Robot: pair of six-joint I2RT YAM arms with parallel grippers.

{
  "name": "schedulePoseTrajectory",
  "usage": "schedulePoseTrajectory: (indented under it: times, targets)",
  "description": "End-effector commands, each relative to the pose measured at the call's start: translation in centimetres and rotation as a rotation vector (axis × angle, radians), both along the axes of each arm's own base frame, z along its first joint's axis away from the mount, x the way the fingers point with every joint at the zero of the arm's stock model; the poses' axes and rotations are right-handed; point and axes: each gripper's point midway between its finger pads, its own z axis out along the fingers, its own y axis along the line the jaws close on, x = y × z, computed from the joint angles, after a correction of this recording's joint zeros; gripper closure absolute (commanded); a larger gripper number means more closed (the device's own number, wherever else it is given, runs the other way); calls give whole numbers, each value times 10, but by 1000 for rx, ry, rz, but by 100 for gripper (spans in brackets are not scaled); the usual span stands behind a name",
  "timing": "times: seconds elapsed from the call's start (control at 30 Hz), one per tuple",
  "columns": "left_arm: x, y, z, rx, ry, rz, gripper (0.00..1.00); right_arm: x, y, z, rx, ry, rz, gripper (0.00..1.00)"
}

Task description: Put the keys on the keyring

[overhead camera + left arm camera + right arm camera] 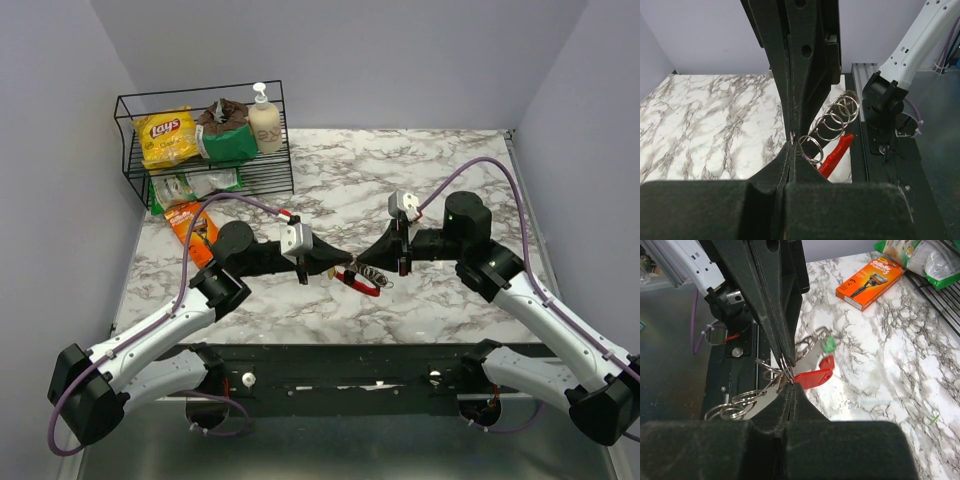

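The keyring, a thin red loop with a chain of silvery rings, hangs between my two grippers at the table's middle front. My right gripper is shut on a silvery ring next to the red loop. My left gripper is shut tip to tip with it and pinches a thin silvery edge, apparently a ring of the same keyring. A green-headed key and a red-headed one hang just beyond. A yellow-headed key is in view.
An orange razor box lies at the left, also seen in the right wrist view. A black wire basket with snack bags and a soap bottle stands at the back left. The arm bases' black rail runs along the near edge.
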Motion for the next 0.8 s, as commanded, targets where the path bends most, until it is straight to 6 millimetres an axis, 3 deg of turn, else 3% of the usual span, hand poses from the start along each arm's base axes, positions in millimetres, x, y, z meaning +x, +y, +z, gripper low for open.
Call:
schedulePoseTrajectory:
  times: [0.0,0.17,0.3,0.4,0.77]
  targets:
    - [-11,2,47,-138,-116,-39,100,-6,2,-10,-7,15,39,99]
    - [-10,1,45,-137,-109,-38,100,-5,1,-9,-7,14,26,89]
    - [-7,1,35,-104,-92,-25,100,-1,-1,-4,-2,1,-14,55]
    - [-4,3,25,-74,-91,1,100,0,-5,4,10,-26,-44,43]
    - [-3,16,15,-63,-179,66,100,0,-15,37,71,-125,-112,38]
